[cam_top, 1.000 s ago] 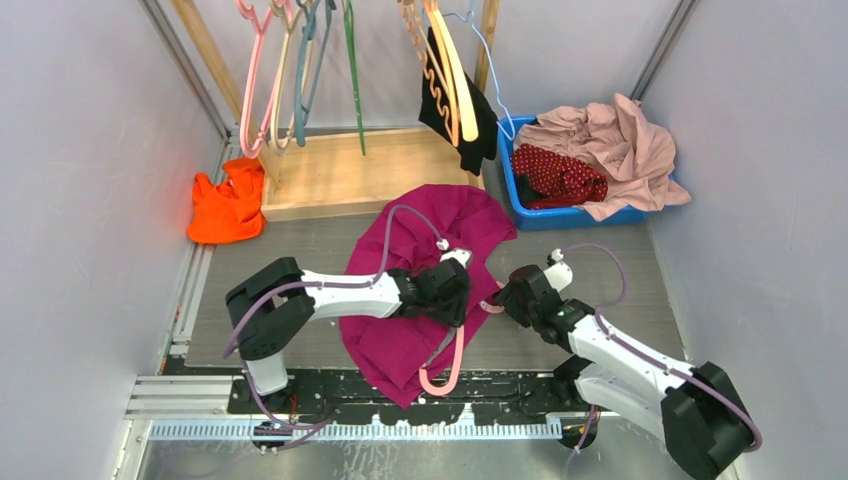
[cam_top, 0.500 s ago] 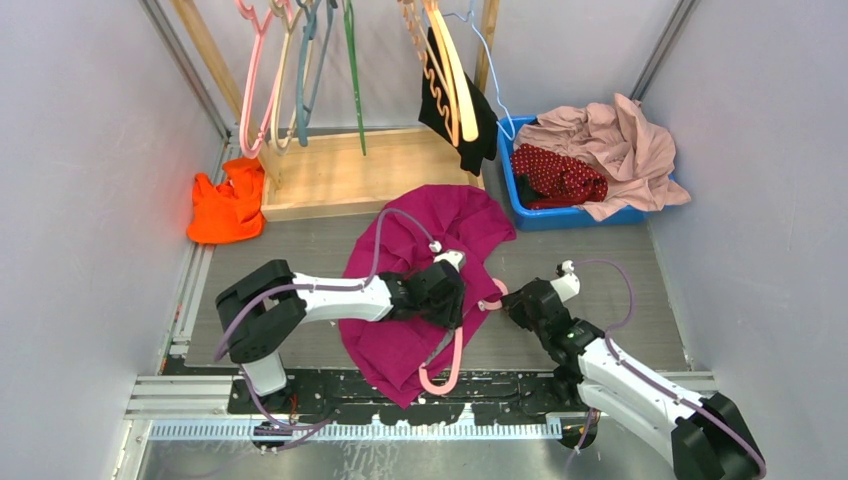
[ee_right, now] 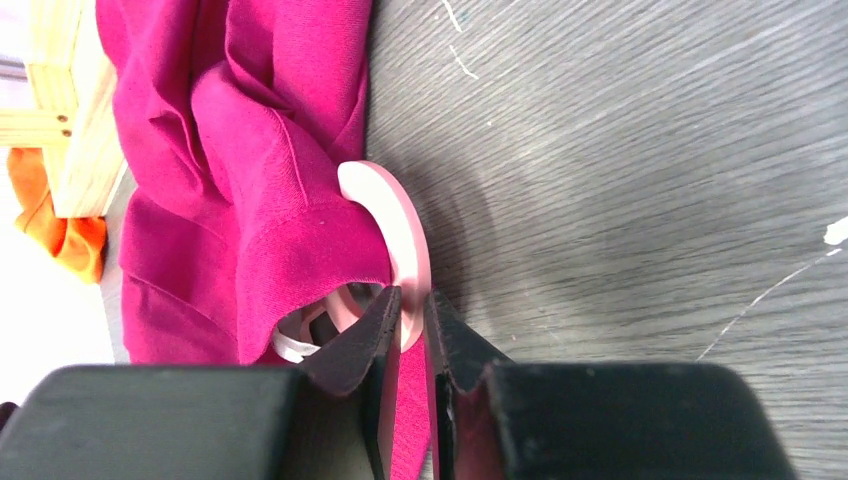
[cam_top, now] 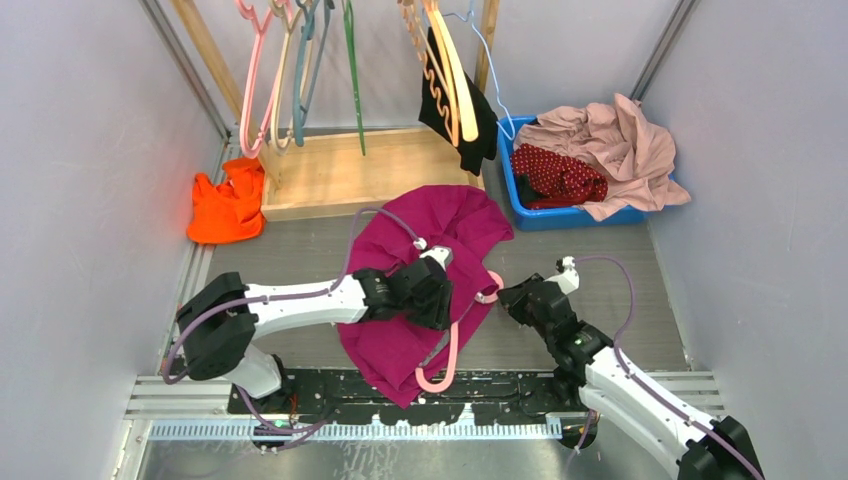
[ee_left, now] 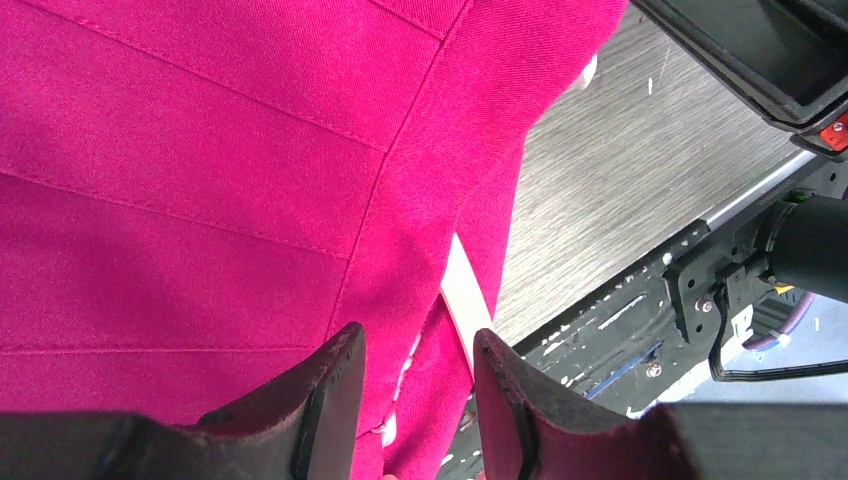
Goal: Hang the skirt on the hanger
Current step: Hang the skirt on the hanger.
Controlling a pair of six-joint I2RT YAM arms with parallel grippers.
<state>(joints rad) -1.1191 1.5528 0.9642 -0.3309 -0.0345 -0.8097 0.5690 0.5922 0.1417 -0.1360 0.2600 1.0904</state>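
Plastic hanger (ee_right: 395,215), thin with rounded ends, is clamped in right gripper (ee_right: 412,300) jaws; left gripper (ee_left: 415,345) jaws' hold on adjoining twill garment (ee_left: 200,150) cannot be told.

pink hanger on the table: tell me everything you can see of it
The pink hanger is thin and looks like glossy plastic. It lies on the grey table, partly covered by the magenta garment. The rounded end of one arm emerges from a fold at the garment's right edge, and the right gripper is shut on it. The other arm and a rounded end show at the near edge of the fabric. A pale strip shows by the left gripper; whether that gripper holds the hanger is unclear.
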